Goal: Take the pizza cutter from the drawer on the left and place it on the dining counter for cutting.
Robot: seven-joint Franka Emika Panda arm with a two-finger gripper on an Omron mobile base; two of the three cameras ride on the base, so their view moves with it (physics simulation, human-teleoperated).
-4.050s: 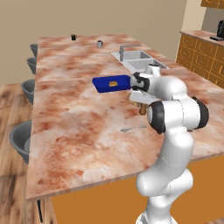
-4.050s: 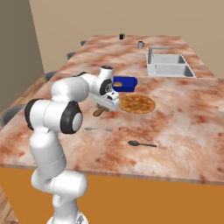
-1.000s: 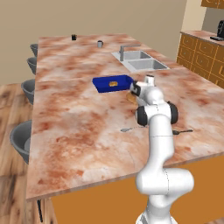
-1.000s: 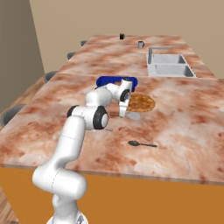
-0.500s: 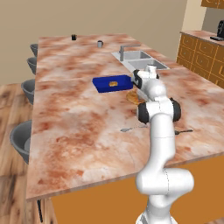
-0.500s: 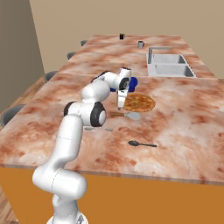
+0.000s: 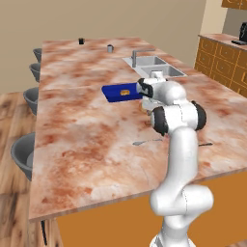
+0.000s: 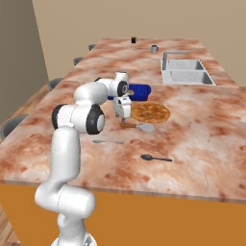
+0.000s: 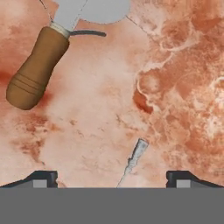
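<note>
Hand view: pizza cutter [image 9: 39,61] lies flat on the dining counter [image 9: 175,87], upper left of frame, brown handle toward me, clear of both fingertips [image 9: 43,178]. Gripper [image 8: 121,114] jaws spread wide with nothing between them; half a second back I still had it low over the counter in front of the pizza. I judge the release done and placement complete; next I retract the arm

The marbled dining counter [image 8: 202,129] carries the pizza cutter [image 8: 138,126], a pizza [image 8: 151,112], a blue box [image 7: 120,92] and two spoons [image 8: 155,157].
</note>
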